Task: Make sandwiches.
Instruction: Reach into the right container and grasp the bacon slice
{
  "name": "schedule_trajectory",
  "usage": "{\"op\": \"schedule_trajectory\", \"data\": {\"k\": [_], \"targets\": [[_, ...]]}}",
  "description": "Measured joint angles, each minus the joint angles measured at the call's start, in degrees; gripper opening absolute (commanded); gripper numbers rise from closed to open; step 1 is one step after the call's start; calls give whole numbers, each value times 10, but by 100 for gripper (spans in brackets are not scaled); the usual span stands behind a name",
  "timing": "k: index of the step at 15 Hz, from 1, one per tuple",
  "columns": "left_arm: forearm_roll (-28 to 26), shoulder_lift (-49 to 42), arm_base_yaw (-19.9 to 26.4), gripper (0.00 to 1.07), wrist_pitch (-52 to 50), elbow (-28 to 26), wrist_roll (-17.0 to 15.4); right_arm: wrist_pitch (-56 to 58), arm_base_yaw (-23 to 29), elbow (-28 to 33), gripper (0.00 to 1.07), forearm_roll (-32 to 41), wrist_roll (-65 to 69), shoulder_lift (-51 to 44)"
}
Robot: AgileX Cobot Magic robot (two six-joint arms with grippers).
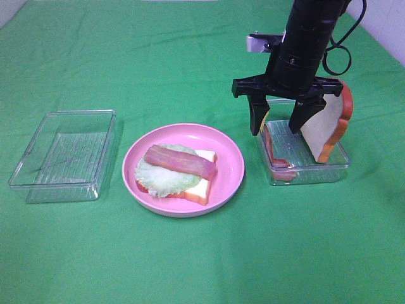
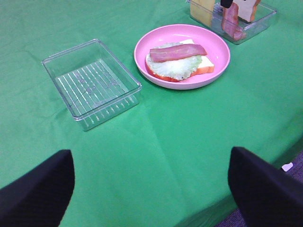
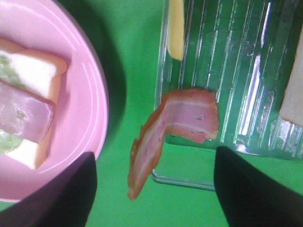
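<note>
We count two clear trays, the left tray (image 1: 38,180) and the right tray (image 1: 310,174), and one pink plate (image 1: 231,161). We see two bread slices, the flat slice (image 1: 204,188) and the leaning slice (image 1: 329,126); two bacon strips, the plate strip (image 1: 180,161) and the tray strip (image 3: 184,116); one lettuce leaf (image 1: 166,182); one cheese square (image 3: 175,28).

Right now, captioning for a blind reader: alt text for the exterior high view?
The open right gripper hangs over a tray holding bacon and a leaning bread slice. Left of it, a pink plate carries an unfinished sandwich beside a second tray.
</note>
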Motion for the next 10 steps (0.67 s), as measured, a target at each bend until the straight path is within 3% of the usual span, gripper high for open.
{"op": "schedule_trajectory", "data": {"k": [4, 6, 7, 8, 10], "targets": [[0, 0, 0, 83, 0, 0, 0, -22, 0, -1, 53, 0, 1, 19], [0, 0, 0, 83, 0, 0, 0, -22, 0, -1, 36, 0, 1, 25], [0, 0, 0, 83, 0, 0, 0, -23, 0, -1, 15, 0, 1, 25], [0, 0, 0, 83, 0, 0, 0, -23, 0, -1, 4, 0, 1, 25], [0, 0, 0, 83, 0, 0, 0, -23, 0, -1, 0, 0, 1, 25]]}}
